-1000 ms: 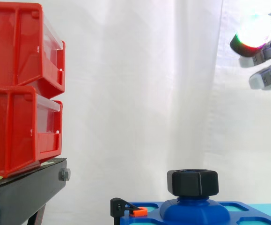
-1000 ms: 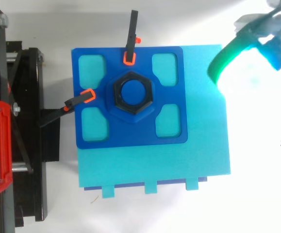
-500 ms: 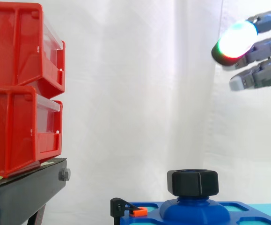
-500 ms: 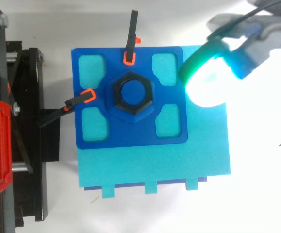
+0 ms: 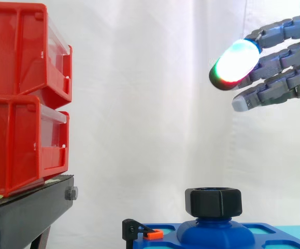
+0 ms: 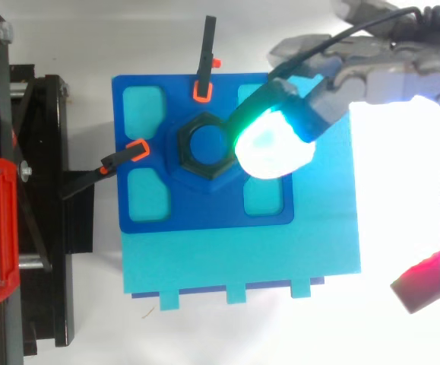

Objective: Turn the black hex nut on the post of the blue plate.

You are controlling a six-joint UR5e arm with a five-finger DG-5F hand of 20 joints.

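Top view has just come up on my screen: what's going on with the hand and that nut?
The hand hovers open in the air, fingers stretched out, holding nothing. From above, one glowing fingertip covers the right edge of the black hex nut, but the side view shows the hand well above it, not touching. The nut sits on the post of the blue plate, with two black clamps at the plate's edges. Nothing grips the nut yet.

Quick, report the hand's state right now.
Hand: open, fingers nearly straight, holding nothing; it is in the air above the black hex nut, not touching it.
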